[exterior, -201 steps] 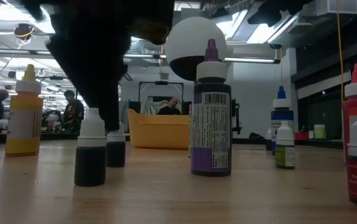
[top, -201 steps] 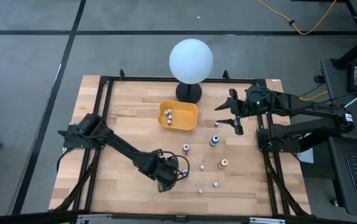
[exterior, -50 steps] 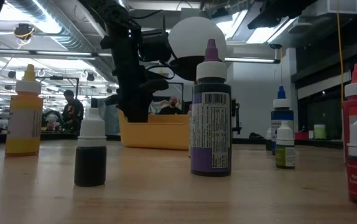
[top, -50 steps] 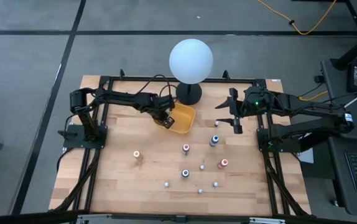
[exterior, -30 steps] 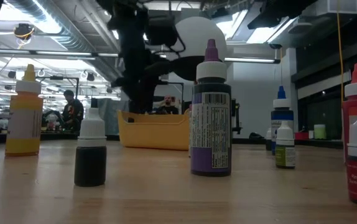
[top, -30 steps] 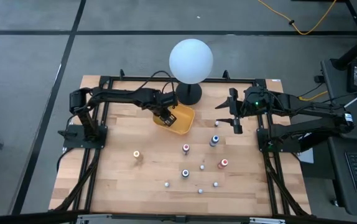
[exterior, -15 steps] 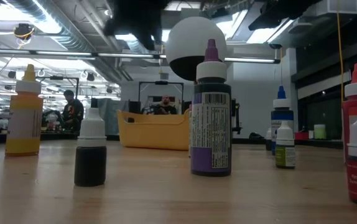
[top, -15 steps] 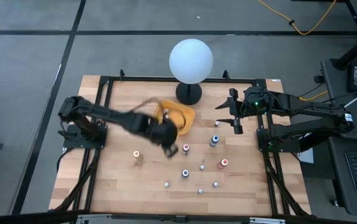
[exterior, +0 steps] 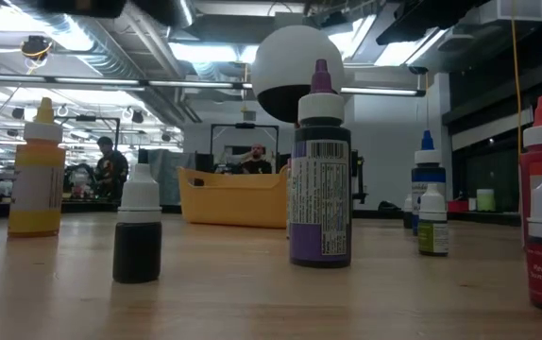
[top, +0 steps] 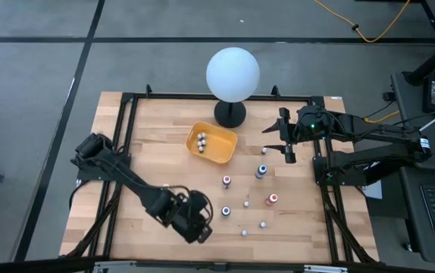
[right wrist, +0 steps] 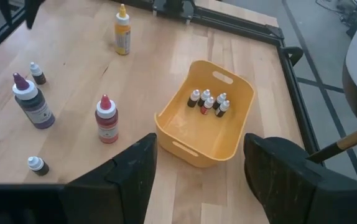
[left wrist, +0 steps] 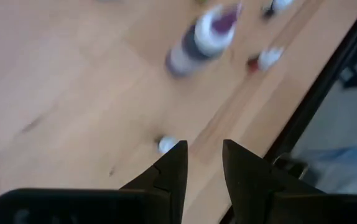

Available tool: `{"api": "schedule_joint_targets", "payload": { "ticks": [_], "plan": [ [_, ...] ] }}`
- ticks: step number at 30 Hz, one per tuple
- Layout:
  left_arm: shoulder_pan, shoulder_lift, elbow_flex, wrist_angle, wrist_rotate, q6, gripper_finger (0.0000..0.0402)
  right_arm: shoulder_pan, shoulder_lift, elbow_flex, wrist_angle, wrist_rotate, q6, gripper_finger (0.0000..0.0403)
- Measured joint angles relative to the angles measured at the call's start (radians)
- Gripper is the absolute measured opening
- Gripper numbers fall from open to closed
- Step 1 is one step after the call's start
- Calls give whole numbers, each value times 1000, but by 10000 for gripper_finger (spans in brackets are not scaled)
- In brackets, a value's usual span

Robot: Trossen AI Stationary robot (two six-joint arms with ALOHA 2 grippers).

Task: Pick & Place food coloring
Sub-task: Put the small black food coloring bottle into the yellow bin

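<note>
The food coloring is a set of small bottles. Several lie in the yellow-orange tray (top: 212,142), also seen in the right wrist view (right wrist: 206,99). Others stand on the wood: a purple-topped one (top: 226,211), pink (top: 226,180), blue (top: 261,171), red (top: 273,199) and some tiny white-capped ones (top: 246,202). My left gripper (top: 196,226) hangs near the table's near edge, open and empty (left wrist: 203,149). A tiny white-capped bottle (left wrist: 166,144) stands just beyond one fingertip. My right gripper (top: 267,139) waits open at the far right.
A big white globe on a black base (top: 233,74) stands behind the tray. A yellow bottle (right wrist: 122,22) stands left of the group and my left arm hides it in the high view. The table's black frame rail (left wrist: 315,93) runs close to my left gripper.
My left gripper has swung quickly from above the yellow-orange tray toward the table's near edge, and now hangs over the small bottles at the front. The tray shows uncovered, with several bottles in it.
</note>
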Motion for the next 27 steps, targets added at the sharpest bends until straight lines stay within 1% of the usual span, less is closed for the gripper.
{"api": "schedule_joint_targets", "payload": {
  "ticks": [4, 10, 12, 15, 21, 27],
  "plan": [
    [-17, 40, -1, 14, 38, 60, 107, 0, 0, 0, 1, 0, 2, 241],
    [-27, 93, 0, 16, 57, 170, 145, 0, 0, 0, 0, 0, 2, 241],
    [-23, 116, 0, 16, 80, 216, 157, 0, 0, 0, 0, 0, 1, 241],
    [-16, 158, -1, 15, 88, 245, 171, 0, 0, 0, -2, 0, 3, 241],
    [-14, 189, -1, 20, 45, 304, 177, 0, 0, 0, -4, 0, 33, 241],
    [-3, 189, -1, 23, 42, 352, 172, 0, 0, 0, -5, 0, 56, 241]
  ]
}}
